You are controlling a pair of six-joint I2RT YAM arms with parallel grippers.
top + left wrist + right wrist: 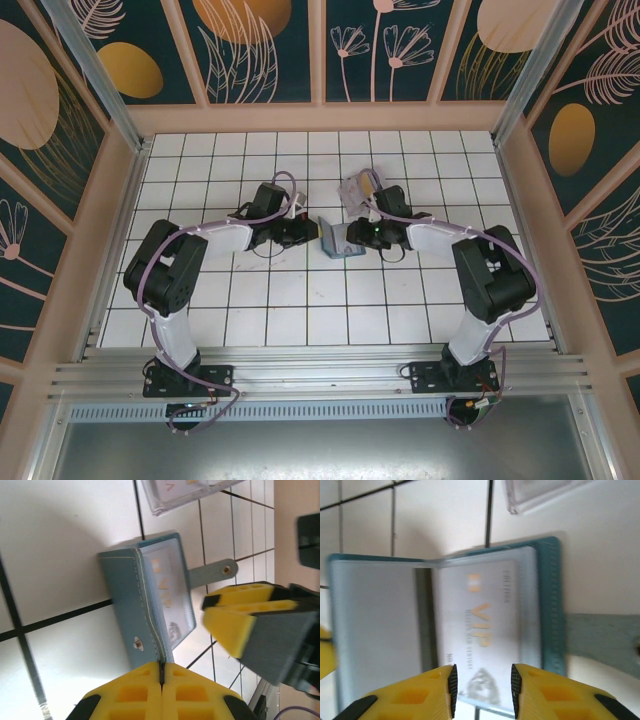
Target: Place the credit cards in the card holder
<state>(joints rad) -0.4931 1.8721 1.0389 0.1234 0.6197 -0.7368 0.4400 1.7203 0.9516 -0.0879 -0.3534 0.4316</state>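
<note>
The card holder (pixel 338 240) is open on the white worktop (pixel 300 310), between the two pincers. The left pincer (pixel 161 680) is shut tight on the edge of one leaf. The right pincer (pixel 482 682) is open over a grey card (pixel 485 625) (it says VIP) lying in the other leaf. More credit cards (pixel 358 185) lie just behind.
</note>
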